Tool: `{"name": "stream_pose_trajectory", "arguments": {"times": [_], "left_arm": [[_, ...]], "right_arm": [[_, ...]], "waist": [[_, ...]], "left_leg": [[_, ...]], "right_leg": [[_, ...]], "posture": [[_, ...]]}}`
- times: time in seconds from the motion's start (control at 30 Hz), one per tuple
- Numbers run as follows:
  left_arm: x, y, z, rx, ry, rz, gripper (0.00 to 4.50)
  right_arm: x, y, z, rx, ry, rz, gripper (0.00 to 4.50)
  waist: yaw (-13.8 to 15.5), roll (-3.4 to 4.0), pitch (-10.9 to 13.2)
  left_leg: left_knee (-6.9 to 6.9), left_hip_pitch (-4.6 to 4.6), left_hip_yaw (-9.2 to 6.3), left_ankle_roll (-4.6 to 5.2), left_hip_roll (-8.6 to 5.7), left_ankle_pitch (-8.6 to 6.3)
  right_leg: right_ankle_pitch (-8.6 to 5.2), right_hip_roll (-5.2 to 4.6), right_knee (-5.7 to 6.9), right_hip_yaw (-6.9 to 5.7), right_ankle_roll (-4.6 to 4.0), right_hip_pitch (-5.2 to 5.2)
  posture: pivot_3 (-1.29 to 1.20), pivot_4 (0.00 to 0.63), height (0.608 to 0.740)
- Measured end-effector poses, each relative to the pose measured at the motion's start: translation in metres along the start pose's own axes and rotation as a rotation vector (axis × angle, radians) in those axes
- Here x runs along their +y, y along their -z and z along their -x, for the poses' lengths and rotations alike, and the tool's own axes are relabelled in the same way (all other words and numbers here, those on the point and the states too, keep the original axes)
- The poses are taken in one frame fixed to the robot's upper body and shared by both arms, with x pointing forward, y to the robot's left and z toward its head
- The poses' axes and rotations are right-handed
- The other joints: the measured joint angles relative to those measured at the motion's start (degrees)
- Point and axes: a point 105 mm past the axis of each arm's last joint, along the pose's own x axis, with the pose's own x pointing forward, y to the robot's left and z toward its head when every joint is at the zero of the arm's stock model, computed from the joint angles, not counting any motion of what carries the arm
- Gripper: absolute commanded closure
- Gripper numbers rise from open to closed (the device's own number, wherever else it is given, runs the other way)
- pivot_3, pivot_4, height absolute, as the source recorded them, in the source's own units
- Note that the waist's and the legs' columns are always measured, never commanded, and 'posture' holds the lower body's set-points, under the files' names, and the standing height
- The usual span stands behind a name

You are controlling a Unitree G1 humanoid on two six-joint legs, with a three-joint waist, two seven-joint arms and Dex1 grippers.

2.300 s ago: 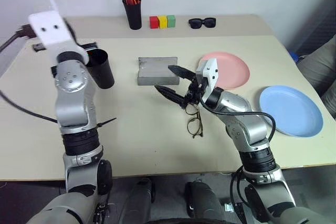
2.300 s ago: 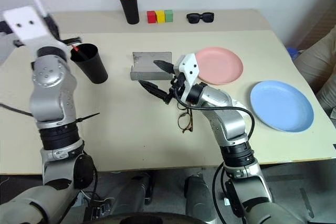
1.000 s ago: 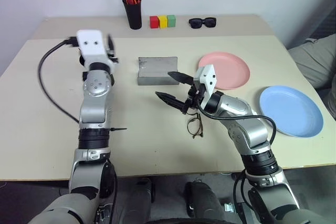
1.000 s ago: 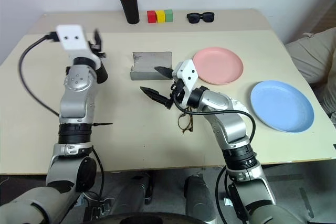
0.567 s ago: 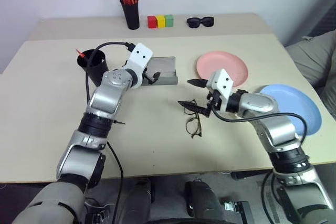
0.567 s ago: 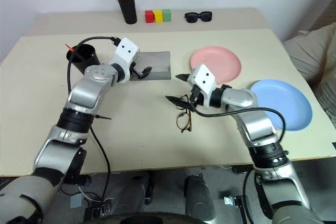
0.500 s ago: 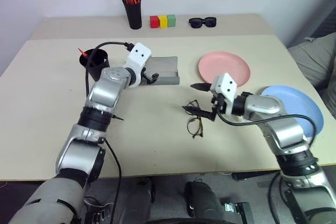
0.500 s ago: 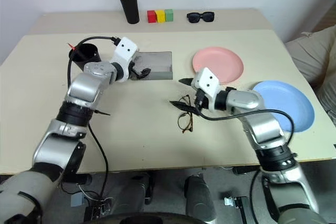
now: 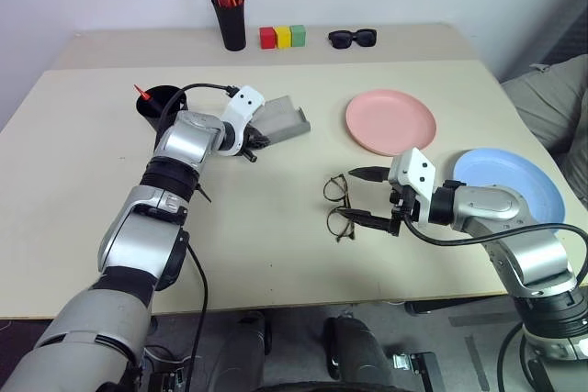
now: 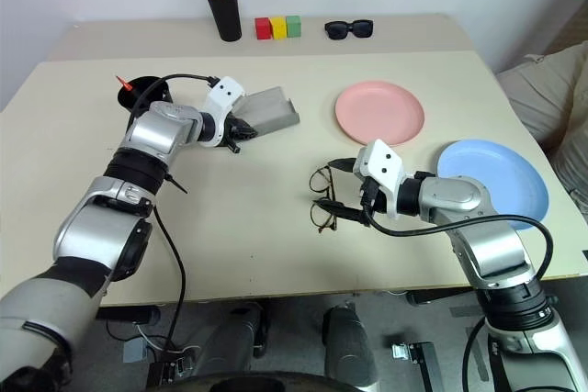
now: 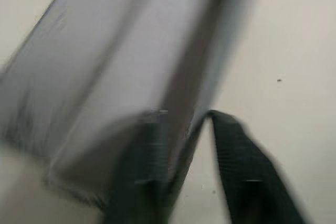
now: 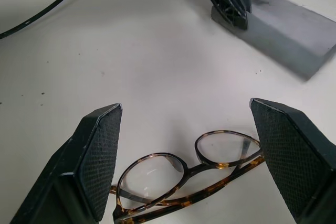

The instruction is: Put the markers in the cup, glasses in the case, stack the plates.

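Observation:
The grey case (image 9: 283, 122) lies open and askew left of the table's middle. My left gripper (image 9: 254, 143) is shut on its near wall; in the left wrist view the fingers (image 11: 149, 163) pinch that wall of the case (image 11: 121, 72). The black cup (image 9: 152, 109) stands behind that arm, with the red marker (image 9: 141, 93) sticking out of it. The brown-rimmed glasses (image 9: 338, 206) lie at mid-table. My right gripper (image 9: 348, 196) is open, one finger on each side of the glasses (image 12: 186, 182). The pink plate (image 9: 390, 122) and the blue plate (image 9: 511, 192) sit apart on the right.
At the back stand a black pen holder (image 9: 231, 21) with orange-tipped markers, three coloured blocks (image 9: 283, 38) and black sunglasses (image 9: 353, 39). A seated person's leg (image 9: 551, 89) shows past the table's right edge. A black cable (image 9: 202, 89) arcs over my left arm.
My left gripper has shut on the case's wall, and the case has swung askew. My right gripper has come back toward me and now straddles the glasses.

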Motion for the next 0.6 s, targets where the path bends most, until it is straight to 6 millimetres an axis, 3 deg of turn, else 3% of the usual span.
{"name": "stream_pose_trajectory", "arguments": {"times": [0.23, 0.43, 0.6], "left_arm": [[-0.012, 0.000, 0.004, -0.048, 0.065, -0.167, 4.45], [-0.050, 0.033, 0.040, -0.061, 0.297, -0.469, 4.45], [-0.063, 0.048, 0.066, -0.014, 0.398, -0.554, 4.45]], "right_arm": [[-0.001, 0.000, 0.000, 0.002, 0.010, -0.001, 0.50], [-0.008, 0.010, 0.001, 0.081, 0.061, -0.085, 0.50], [-0.013, 0.014, 0.004, 0.079, 0.103, -0.227, 0.50]], "waist": [[-0.1, 0.00, 0.0], [-0.2, 0.05, 0.0], [0.3, 0.06, 0.0]], "left_leg": [[-0.01, -0.03, -0.01, 0.00, 0.02, 0.00], [-0.09, -0.10, -0.08, 0.00, 0.20, 0.00], [0.06, -0.28, -0.17, 0.03, 0.15, 0.00]], "right_leg": [[0.00, -0.02, 0.01, 0.01, -0.01, -0.04], [-0.07, -0.09, 0.04, 0.13, -0.27, -0.25], [-0.11, -0.14, -0.03, 0.10, -0.33, -0.25]], "posture": [[0.00, 0.150, 0.740], [0.00, 0.150, 0.740], [0.00, 0.150, 0.740]]}}
